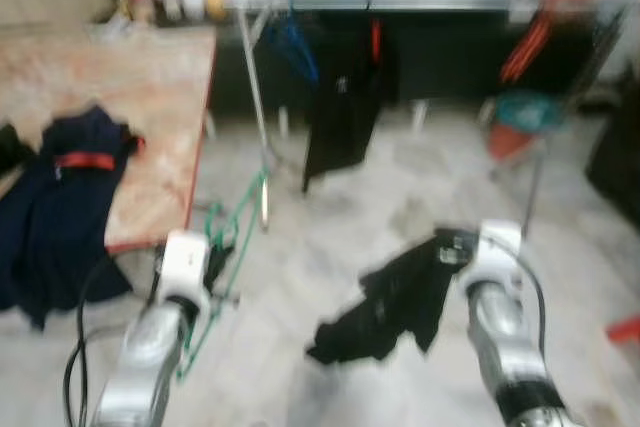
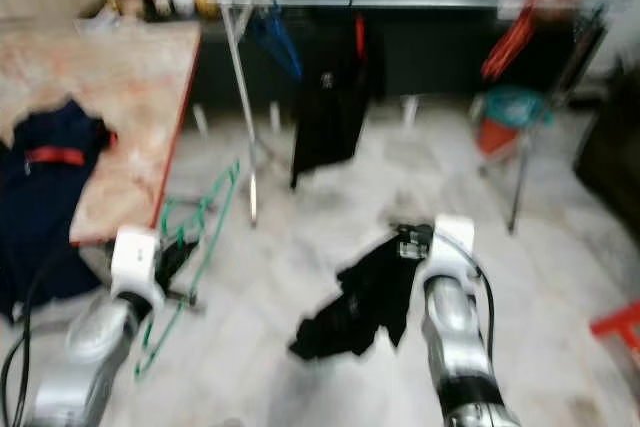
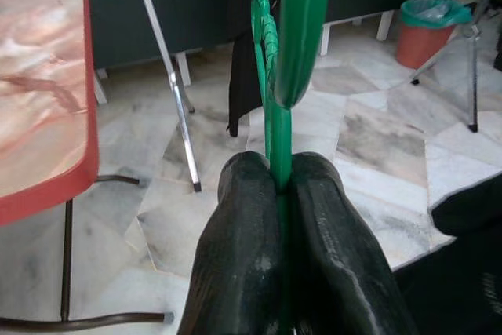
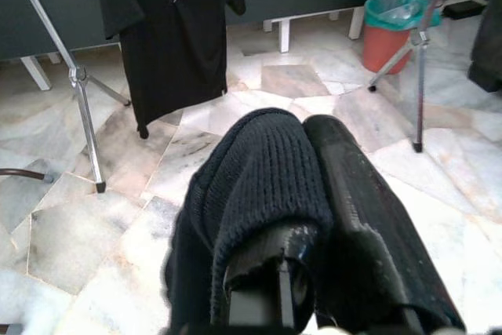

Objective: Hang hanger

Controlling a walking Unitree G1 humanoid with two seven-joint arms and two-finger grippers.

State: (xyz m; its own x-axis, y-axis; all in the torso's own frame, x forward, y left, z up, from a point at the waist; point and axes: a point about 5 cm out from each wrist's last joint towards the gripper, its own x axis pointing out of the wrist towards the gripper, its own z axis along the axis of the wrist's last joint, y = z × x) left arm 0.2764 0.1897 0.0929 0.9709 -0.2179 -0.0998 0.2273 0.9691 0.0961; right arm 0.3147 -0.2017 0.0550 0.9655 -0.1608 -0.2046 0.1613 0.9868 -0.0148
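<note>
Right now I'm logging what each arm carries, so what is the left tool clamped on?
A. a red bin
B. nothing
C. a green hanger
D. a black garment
C: the left tool has its fingers pressed together on the green hanger, while the right tool holds the black garment.

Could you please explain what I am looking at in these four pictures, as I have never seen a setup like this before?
This is a walking humanoid robot with two silver arms. The two wide, blurred pictures come from cameras in its head, looking down and ahead. The other two come from cameras on its wrists. The left claw is shut on a green hanger. The right claw holds a black garment. Ahead stands a clothes rail with a black shirt hanging on it. To the left, a dark blue garment lies on a table.
</note>
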